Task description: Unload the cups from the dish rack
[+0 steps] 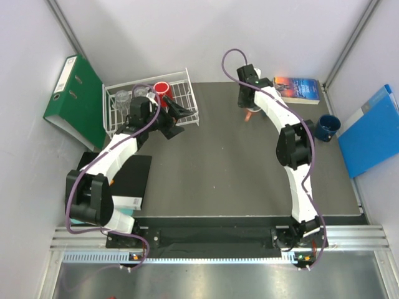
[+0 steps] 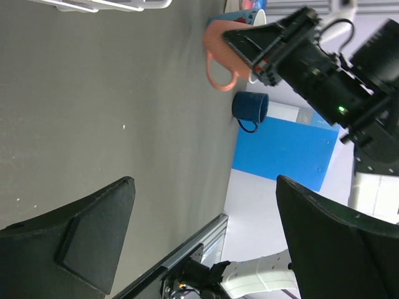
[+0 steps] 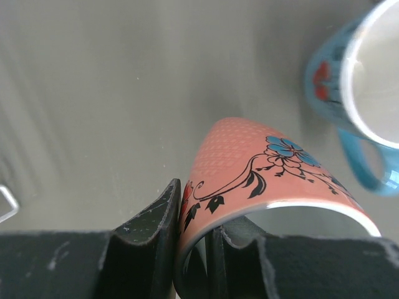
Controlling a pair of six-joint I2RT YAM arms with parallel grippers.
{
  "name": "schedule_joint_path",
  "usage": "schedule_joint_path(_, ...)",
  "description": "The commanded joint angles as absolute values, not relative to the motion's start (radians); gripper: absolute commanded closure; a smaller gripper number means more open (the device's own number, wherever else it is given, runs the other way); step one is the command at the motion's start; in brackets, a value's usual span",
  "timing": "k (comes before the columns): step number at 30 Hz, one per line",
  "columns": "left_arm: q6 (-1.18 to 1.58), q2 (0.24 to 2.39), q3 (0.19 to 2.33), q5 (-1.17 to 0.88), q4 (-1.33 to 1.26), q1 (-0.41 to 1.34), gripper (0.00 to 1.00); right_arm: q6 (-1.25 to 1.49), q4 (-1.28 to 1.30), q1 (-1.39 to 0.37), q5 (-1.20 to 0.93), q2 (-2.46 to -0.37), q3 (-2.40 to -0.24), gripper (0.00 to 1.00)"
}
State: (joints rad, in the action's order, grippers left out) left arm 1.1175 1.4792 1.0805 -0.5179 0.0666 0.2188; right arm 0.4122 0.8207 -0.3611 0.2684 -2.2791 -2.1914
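Observation:
The white wire dish rack (image 1: pixel 185 93) stands at the back left, holding two clear glass tumblers (image 1: pixel 122 98) and a red mug (image 1: pixel 162 89). My left gripper (image 1: pixel 177 117) hovers at the rack's near right corner, open and empty; in its wrist view (image 2: pixel 206 230) the fingers stand wide apart. My right gripper (image 1: pixel 249 107) is shut on the rim of an orange flowered mug (image 3: pixel 262 168), one finger inside and one outside, just above the mat. A light blue mug (image 3: pixel 361 75) stands just beside it. A dark blue mug (image 1: pixel 326 128) sits at the right edge.
A green binder (image 1: pixel 78 99) leans at the far left beside the rack. A book (image 1: pixel 298 89) lies at the back right and a blue folder (image 1: pixel 371 131) against the right wall. A black flat pad (image 1: pixel 131 180) lies by the left arm.

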Motion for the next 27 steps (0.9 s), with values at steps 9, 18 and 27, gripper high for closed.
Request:
schedule_joint_path(9,1.088,1.468,1.1,-0.528,0.097,0.221,0.01,0.428,0.772,-0.321,0.222,-2.348,-2.276,1.0)
schedule_joint_path(18,1.092,1.474,1.088,-0.526,0.091,0.222,0.01,0.428,0.761,-0.319,0.193,-2.368,-2.275,0.88)
schedule_joint_path(27,1.095,1.46,1.072,-0.526,0.09,0.227,0.01,0.433,0.752,-0.325,0.17,-2.368,-2.278,0.7)
